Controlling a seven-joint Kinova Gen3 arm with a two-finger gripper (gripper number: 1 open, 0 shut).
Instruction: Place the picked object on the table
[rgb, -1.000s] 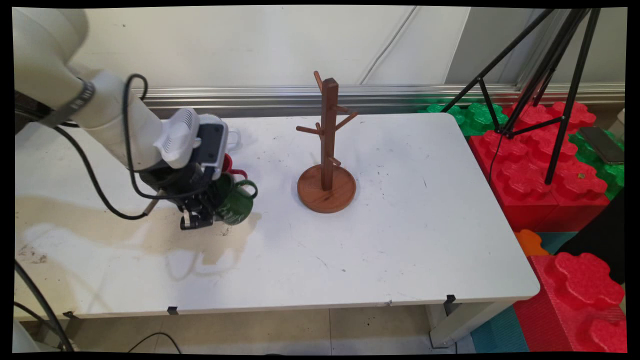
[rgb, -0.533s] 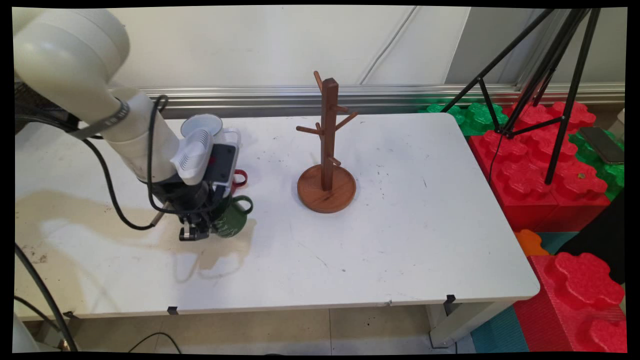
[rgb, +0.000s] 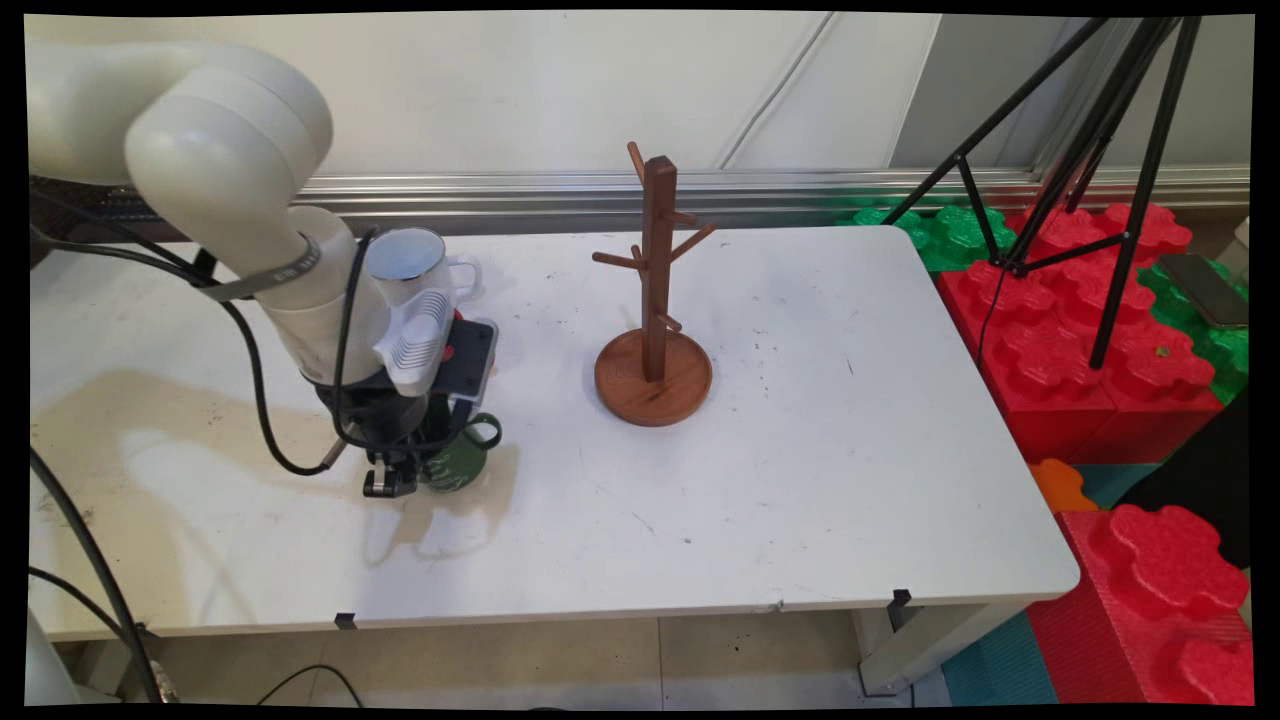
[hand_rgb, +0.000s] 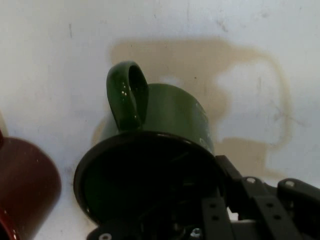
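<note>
Claw (rgb: 392, 487) low at the table's (rgb: 800, 480) left side, pointing down, tips at or just above the surface. It is clenched on the green mug (rgb: 458, 464): in the hand view one finger sits inside the mug's dark mouth (hand_rgb: 150, 185), the rest of the linkage outside the rim at lower right, so the wall is pinched between them. Mug stands on the table or barely off it; cannot tell which. Its handle (rgb: 487, 431) points toward the rack, away from the claw; in the hand view the handle (hand_rgb: 127, 95) rises at the top of the rim. Red mug (hand_rgb: 22, 187) just beside the green one, mostly hidden behind the wrist in the main view. White mug (rgb: 412, 262) stands upright behind the arm, toward the wall, handle to the picture's right. Wooden mug rack (rgb: 655, 300) on a round base stands mid-table, well apart from the claw, pegs bare. Brownish shadow of the arm and mug spreads over the table's left part.
</note>
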